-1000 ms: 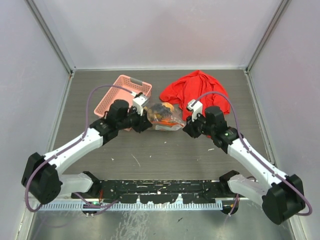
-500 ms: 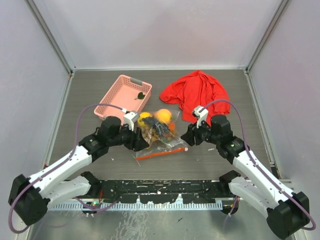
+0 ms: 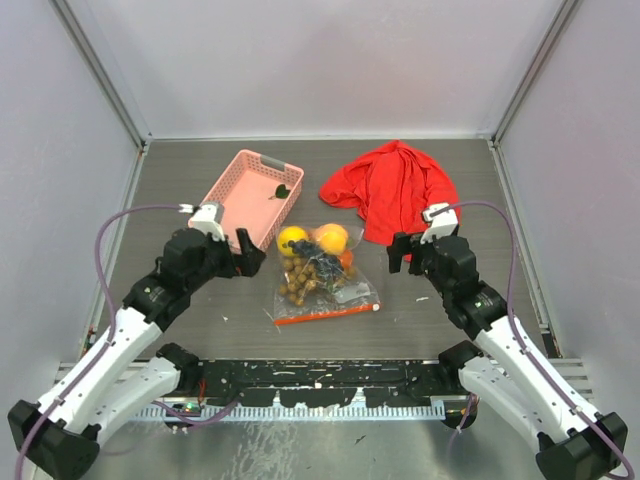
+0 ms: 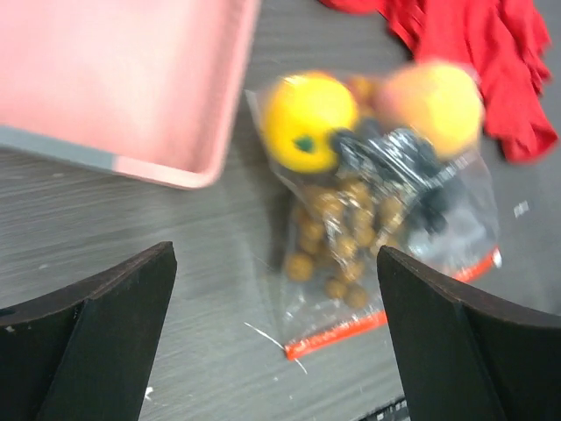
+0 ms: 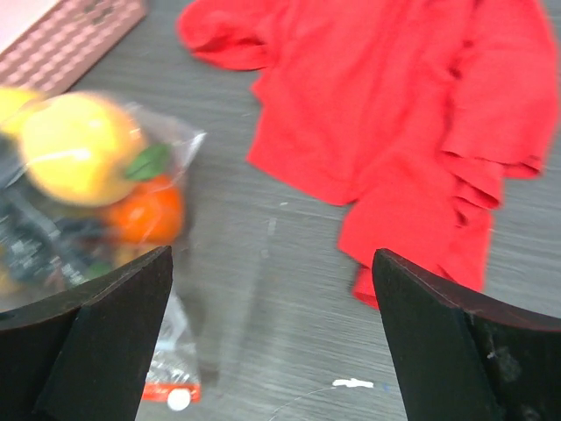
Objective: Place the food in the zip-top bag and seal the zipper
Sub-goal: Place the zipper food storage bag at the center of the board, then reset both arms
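**Seemingly packed: both grippers stand open, seal unconfirmed**

Seen from the top camera, the zip-top bag (image 3: 335,290) lies flat on the table (image 3: 200,330) at the centre of the frame. It sits just below the pink basket (image 3: 250,195) at upper left and the red cloth (image 3: 390,185) at upper right. The food appears to be inside the plastic. One yellow fruit (image 3: 291,238) and a second yellow-orange fruit (image 3: 331,238) sit at the bag's upper end, with the orange (image 5: 147,213) just beside them. The berries (image 3: 298,282) spread down towards the zipper (image 3: 326,312), which runs along the bag's lower edge.

The left gripper (image 3: 248,262) hangs to the left of the bag and the right gripper (image 3: 400,250) to its right. Both have their jaws wide apart, neither is touching the bag, and neither holds anything. Each wrist view shows the two fingers spread at the frame's lower corners, with the bag between or beside them.

Judging by this, the filling step is done and the sealing step is either finished or in hand. The strip looks straight and flat, but whether it is pressed shut along its full length cannot be told. If it is not, the next move calls for pinning one end of the strip while the other gripper pinches it and runs along it.
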### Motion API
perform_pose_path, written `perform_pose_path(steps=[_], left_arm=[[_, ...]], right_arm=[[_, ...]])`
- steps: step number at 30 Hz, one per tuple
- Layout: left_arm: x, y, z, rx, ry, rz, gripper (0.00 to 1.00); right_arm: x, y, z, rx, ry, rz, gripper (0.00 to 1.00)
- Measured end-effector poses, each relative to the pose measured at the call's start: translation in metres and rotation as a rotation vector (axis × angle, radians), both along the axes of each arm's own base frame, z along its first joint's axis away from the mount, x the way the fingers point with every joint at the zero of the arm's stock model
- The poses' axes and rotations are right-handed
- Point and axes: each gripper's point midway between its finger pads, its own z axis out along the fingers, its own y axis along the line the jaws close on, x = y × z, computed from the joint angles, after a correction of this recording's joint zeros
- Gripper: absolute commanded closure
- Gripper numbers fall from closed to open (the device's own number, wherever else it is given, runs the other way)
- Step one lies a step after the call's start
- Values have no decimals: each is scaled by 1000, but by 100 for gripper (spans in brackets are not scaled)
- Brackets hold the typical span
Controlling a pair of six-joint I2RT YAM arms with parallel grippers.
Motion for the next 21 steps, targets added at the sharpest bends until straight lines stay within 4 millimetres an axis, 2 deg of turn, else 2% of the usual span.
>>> perform_pose_path(steps=[3,5,7,9,13,17,21], left_arm=[[20,37,2,-31,18,169,2],[26,60,4,-53,29,267,2],[23,76,9,-59,26,326,2],[16,81,22,-61,8,334,2],[-2,96,78,-53,-131,361,2],[-31,121,138,-25,-359,402,2],[-66,139,177,-22,-583,419,2]], right_arm=[[9,-26,1,-14,-8,-163,0],[11,-47,2,-27,-4,-283,0],[11,-64,8,-36,-4,-382,0],[8,-79,22,-33,-22,-469,0],[-6,-99,62,22,-112,-561,0],[-28,-113,103,89,-234,-585,0],[-55,-131,134,145,-367,-606,0]])
